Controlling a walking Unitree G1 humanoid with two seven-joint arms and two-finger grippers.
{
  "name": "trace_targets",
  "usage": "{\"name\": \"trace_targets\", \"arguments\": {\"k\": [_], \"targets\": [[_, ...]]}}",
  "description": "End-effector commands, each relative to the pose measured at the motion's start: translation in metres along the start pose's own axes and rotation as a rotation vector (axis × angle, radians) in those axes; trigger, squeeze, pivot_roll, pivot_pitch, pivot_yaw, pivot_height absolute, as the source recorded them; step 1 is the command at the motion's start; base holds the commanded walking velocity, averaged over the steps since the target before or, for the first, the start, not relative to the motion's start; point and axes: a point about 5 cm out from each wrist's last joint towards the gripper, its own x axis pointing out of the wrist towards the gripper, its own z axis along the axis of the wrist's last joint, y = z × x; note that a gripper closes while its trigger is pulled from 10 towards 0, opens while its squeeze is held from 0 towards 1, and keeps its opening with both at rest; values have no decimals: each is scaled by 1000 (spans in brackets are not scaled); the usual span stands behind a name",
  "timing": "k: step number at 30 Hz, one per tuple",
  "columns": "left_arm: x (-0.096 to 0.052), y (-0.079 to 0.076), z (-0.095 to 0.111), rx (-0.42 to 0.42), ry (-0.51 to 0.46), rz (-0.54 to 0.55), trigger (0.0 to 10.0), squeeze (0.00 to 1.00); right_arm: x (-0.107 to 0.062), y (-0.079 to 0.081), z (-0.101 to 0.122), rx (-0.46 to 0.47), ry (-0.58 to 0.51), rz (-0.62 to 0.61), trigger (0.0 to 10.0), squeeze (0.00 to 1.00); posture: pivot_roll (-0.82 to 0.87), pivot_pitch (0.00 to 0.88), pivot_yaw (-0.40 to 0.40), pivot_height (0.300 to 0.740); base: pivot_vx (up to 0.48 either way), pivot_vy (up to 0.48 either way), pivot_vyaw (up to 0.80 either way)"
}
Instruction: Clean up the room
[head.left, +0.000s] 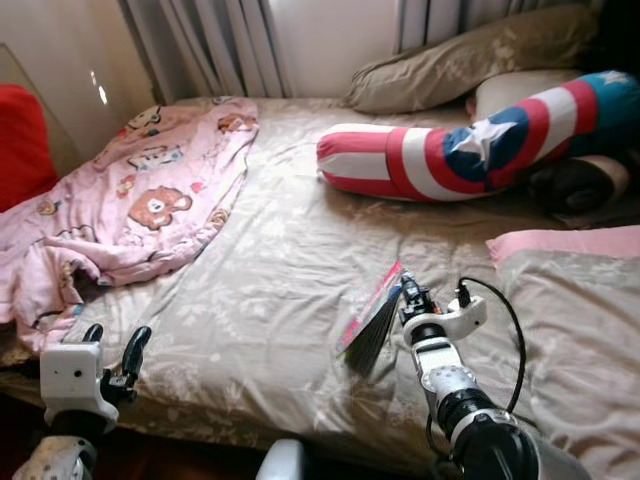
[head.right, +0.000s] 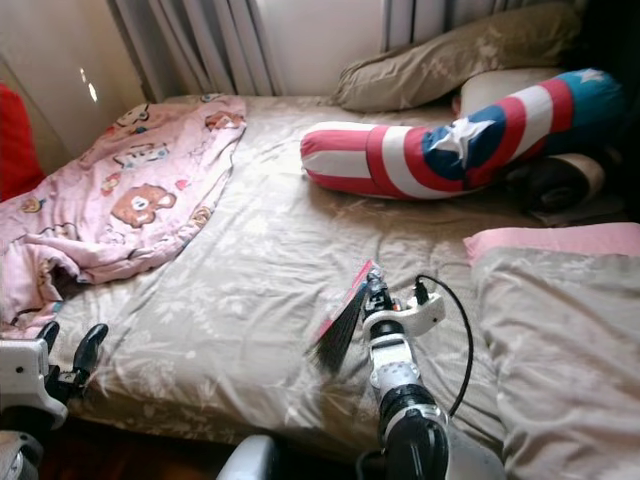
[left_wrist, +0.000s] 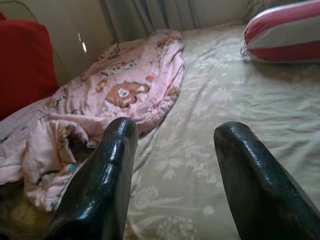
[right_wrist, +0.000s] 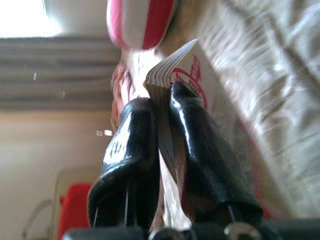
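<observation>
Right gripper clamped on a thin pink booklet, mid-bed.

Booklet's pages fan out dark under the fingers, its lower edge on the beige floral sheet, just left of a pink-edged pillow. Left gripper hangs open at the near left edge of bed, holding nothing, near the crumpled pink bear blanket. Far right: striped star bolster w/ beige pillow behind it.
</observation>
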Motion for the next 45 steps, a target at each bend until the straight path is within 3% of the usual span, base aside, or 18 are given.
{"name": "trace_targets", "arguments": {"k": [1,6,10,12,15,34,38,39,42,43,45], "targets": [[-5,10,4,36,15,16,10000,0,0,-3,10,12,-54,-33,10000,0,366,100,112,648,0,0,0],[-14,9,4,40,51,6,10000,0,-6,-17,25,30,-106,-81,10000,0,370,120,125,648,0,0,0],[-18,4,4,42,83,-17,10000,0,-25,-51,48,-51,-180,-274,10000,0,380,131,128,648,0,0,0],[-18,4,4,42,83,-17,10000,0,-25,-51,48,-51,-180,-274,10000,0,380,131,128,648,0,0,0],[-21,3,7,41,92,-28,10000,0,-37,-69,49,-101,-170,-357,10000,0,389,149,136,648,0,0,0],[-21,-1,8,38,112,-45,10000,0,-50,-86,48,-148,-151,-478,10000,0,386,153,129,648,0,0,0],[-20,-2,8,38,113,-46,10000,0,-52,-89,49,-175,-136,-490,10000,51,385,148,127,648,0,0,0],[-20,-2,8,37,112,-47,10000,0,-54,-90,48,-188,-127,-496,10000,384,384,148,126,648,0,0,0],[-19,-2,8,39,110,-50,10000,0,-56,-93,48,-199,-120,-508,10000,388,383,148,127,648,0,0,0],[-19,-2,8,39,110,-50,10000,0,-58,-95,48,-197,-125,-515,10000,749,383,151,128,648,0,0,0],[-19,-2,8,39,111,-50,10000,0,-60,-98,50,-194,-129,-528,10000,745,383,151,128,648,0,0,0]]}}
